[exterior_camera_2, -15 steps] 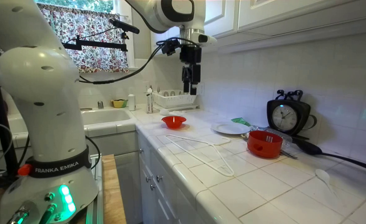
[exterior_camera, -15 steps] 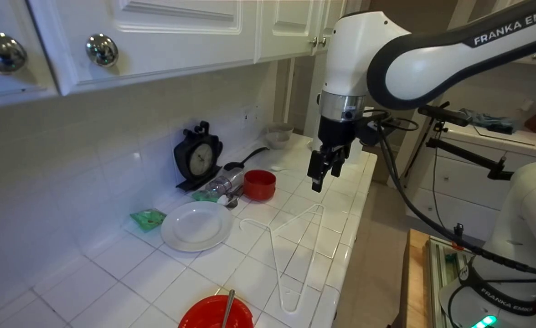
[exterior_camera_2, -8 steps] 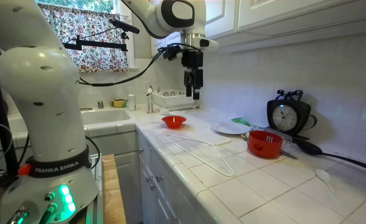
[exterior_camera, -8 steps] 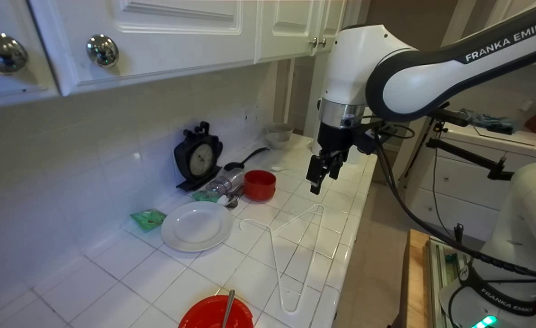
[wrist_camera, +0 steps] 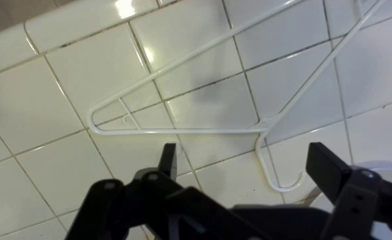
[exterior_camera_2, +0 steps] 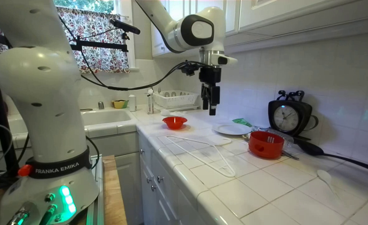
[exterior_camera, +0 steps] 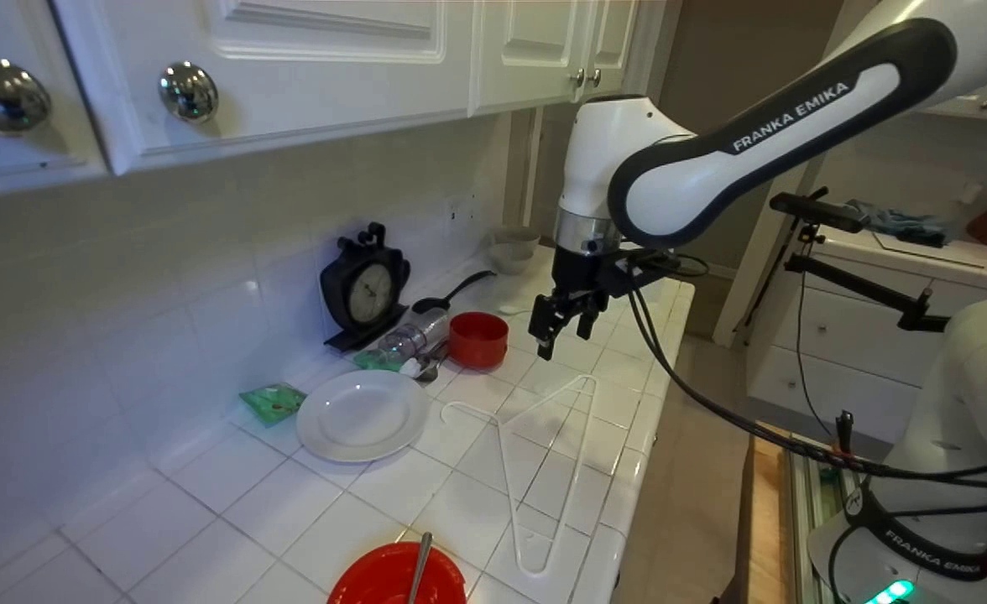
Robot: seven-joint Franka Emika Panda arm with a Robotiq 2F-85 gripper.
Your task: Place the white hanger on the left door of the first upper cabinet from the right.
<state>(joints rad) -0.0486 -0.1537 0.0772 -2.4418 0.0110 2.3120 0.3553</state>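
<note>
The white hanger [exterior_camera: 506, 470] lies flat on the tiled counter in both exterior views [exterior_camera_2: 196, 158]. In the wrist view its hook shows whole, but its far end runs out of frame. My gripper [exterior_camera: 565, 340] is open and empty, pointing down above the counter. It also shows in an exterior view [exterior_camera_2: 209, 111]. In the wrist view the fingers of the gripper [wrist_camera: 243, 148] stand wide apart, with the hook between them in the picture, below and not touched. The left door [exterior_camera: 535, 84] of the first upper cabinet from the right [exterior_camera: 611, 50] is shut.
A white plate [exterior_camera: 362, 417], a red cup [exterior_camera: 478, 342] and a red bowl [exterior_camera: 376, 579] with a utensil stand around the hanger. A black clock [exterior_camera: 368, 289], a bottle and a black ladle [exterior_camera: 435, 305] lie along the wall. Knobbed cabinet doors [exterior_camera: 309, 92] overhang the counter.
The arm and gripper have moved down and over the counter, leftward in an exterior view and rightward in an exterior view from elsewhere. The hanger and other objects have not moved.
</note>
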